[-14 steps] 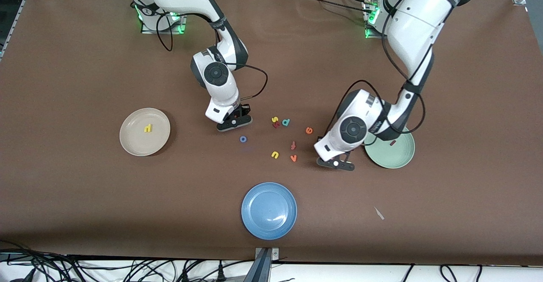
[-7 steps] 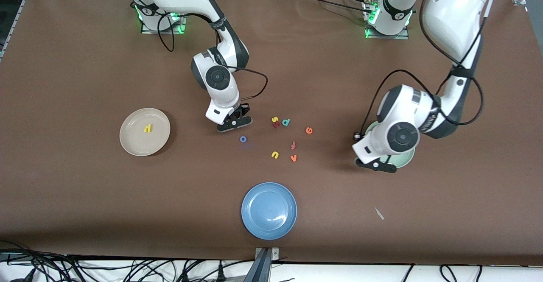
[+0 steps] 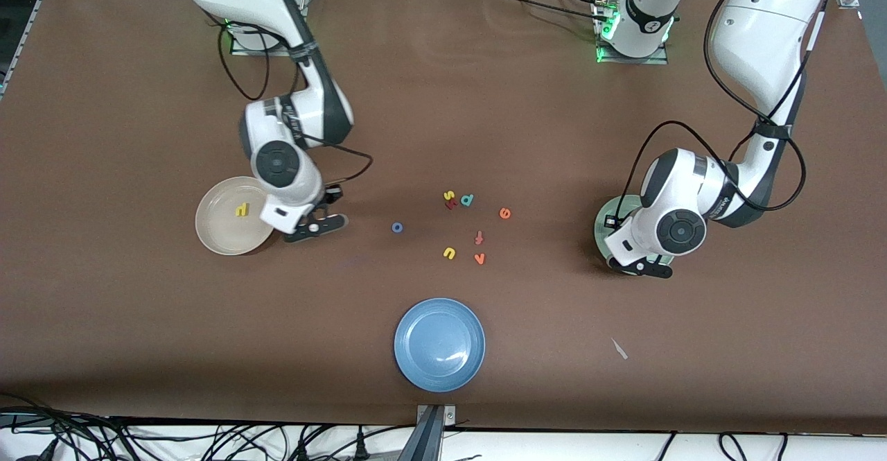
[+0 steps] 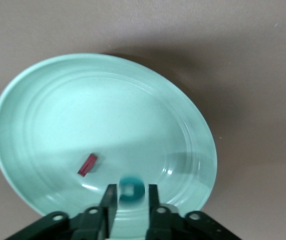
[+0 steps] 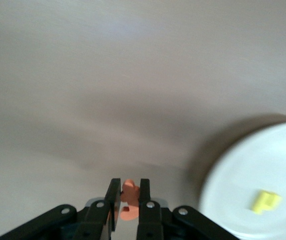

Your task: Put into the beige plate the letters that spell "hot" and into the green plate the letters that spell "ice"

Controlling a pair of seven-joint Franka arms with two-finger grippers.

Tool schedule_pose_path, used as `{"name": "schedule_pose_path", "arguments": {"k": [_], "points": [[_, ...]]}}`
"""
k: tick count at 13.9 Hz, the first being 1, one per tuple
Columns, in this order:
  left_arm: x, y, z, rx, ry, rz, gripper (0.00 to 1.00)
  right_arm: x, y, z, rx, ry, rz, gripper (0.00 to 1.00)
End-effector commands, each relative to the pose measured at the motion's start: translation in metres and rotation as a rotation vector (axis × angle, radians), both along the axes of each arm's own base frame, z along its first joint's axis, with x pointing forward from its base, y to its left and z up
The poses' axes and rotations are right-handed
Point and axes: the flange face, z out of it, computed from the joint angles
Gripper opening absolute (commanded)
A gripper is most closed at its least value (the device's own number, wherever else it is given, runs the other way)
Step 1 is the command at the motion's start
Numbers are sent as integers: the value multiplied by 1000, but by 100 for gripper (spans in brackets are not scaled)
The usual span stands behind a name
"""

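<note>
Spotted the right hand point(image 3: 315, 227) pinching an orange letter point(image 5: 128, 196), can't tell which one, low over the desk point(image 3: 138, 343) just beside the beige plate point(image 3: 215, 236), yellow h point(image 3: 241, 209) lying in there. Over at the green plate point(image 4: 42, 100), found the left hand point(image 3: 643, 265) hanging above it with the teal c point(image 4: 131, 190) right at its tip, honestly can't tell if gripped or let go, dark red i point(image 4: 87, 165) in the plate. Blue o point(image 3: 397, 227) and orange e point(image 3: 505, 213) out loose mid-desk.

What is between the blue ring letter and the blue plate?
Only bare brown table lies between the blue ring letter and the blue plate, in the front view.
</note>
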Motion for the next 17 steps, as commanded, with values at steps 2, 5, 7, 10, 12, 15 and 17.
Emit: {"name": "schedule_pose_path", "arguments": {"k": [2, 5, 7, 10, 12, 15, 17], "points": [[0, -1, 11, 10, -18, -36, 100, -21, -75, 10, 18, 29, -52, 0], [-4, -35, 30, -18, -27, -56, 100, -25, -129, -10, 0, -34, -134, 0], [-7, -72, 44, -58, -47, -88, 100, -19, -157, -27, 27, -30, -264, 38], [-23, -142, 62, -81, -86, -53, 100, -3, -140, -12, 78, -39, -309, 100], [-41, -191, 64, -66, -105, -12, 100, 12, -113, 5, 71, -14, -387, 100], [-62, -240, 33, -103, -115, -57, 100, 18, -53, 10, 78, -15, -519, 100], [-62, -246, 11, -136, -126, -74, 94, 19, -7, 5, 86, -23, -604, 100]]}}
